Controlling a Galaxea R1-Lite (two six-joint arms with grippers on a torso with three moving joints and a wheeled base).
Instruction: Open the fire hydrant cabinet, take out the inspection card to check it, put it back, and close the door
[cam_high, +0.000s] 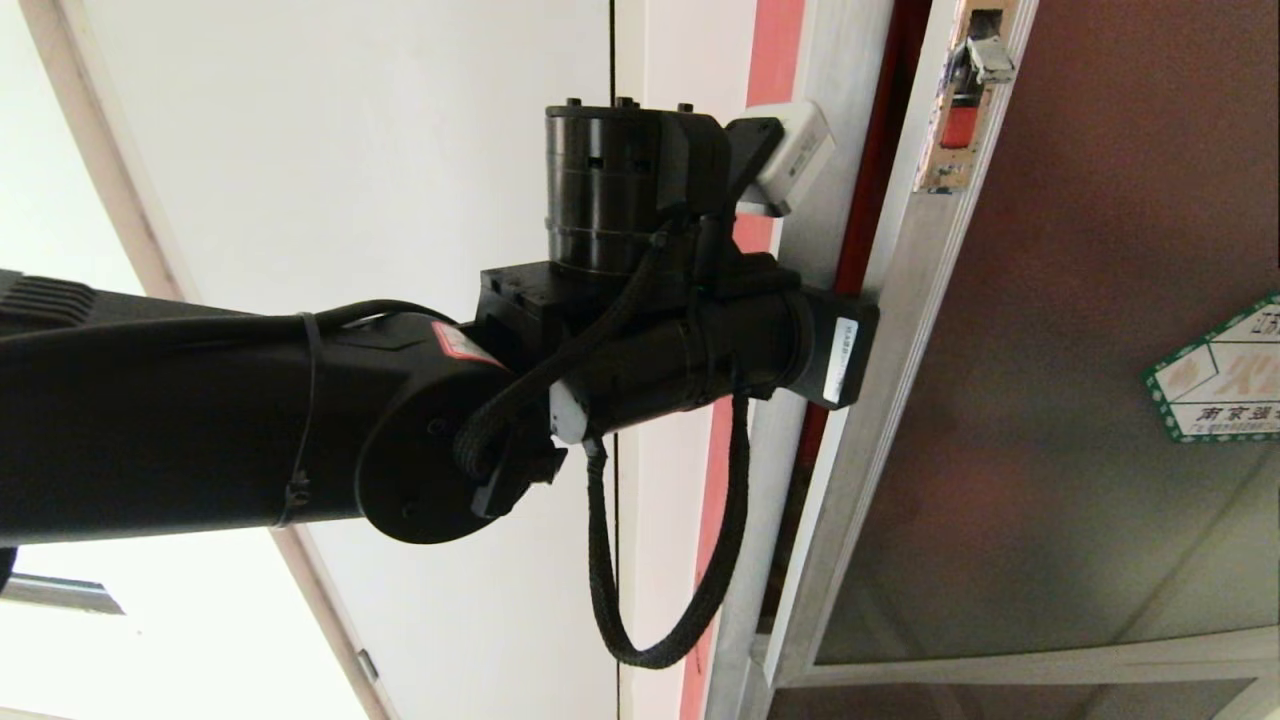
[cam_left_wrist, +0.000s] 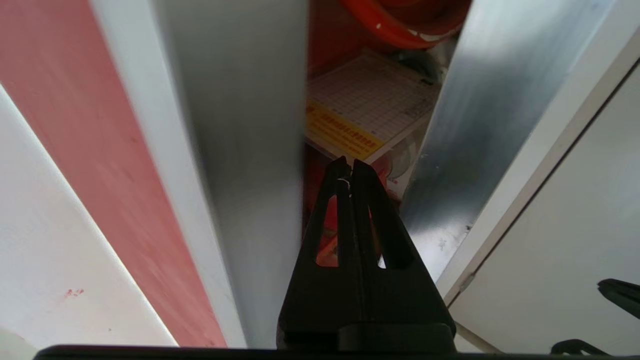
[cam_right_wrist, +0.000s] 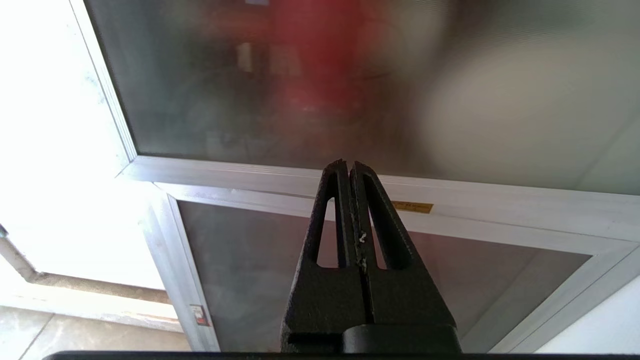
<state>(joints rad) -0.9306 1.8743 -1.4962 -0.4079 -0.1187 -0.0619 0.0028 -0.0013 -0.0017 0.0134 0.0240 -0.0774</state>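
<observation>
The fire hydrant cabinet (cam_high: 830, 100) has a silver frame, and its door (cam_high: 1050, 400) of dark tinted glass stands ajar, leaving a narrow red gap. On the door are a green-edged sticker (cam_high: 1220, 370) and a red-marked latch (cam_high: 965, 100). My left arm's wrist (cam_high: 830, 340) pushes into that gap, which hides the fingers in the head view. In the left wrist view the left gripper (cam_left_wrist: 348, 162) is shut and empty between the cabinet frame (cam_left_wrist: 240, 125) and the door's edge (cam_left_wrist: 470, 125). Beyond its tips lies the inspection card (cam_left_wrist: 365, 110), a white grid with a yellow band. The right gripper (cam_right_wrist: 349, 164) is shut, facing the glass panels.
A white wall with a dark vertical seam (cam_high: 612, 100) and a pink stripe (cam_high: 775, 40) lie left of the cabinet. A red hose reel (cam_left_wrist: 400, 20) sits inside, above the card. A smaller glass panel (cam_right_wrist: 250, 280) with an orange label (cam_right_wrist: 412, 206) is below the door.
</observation>
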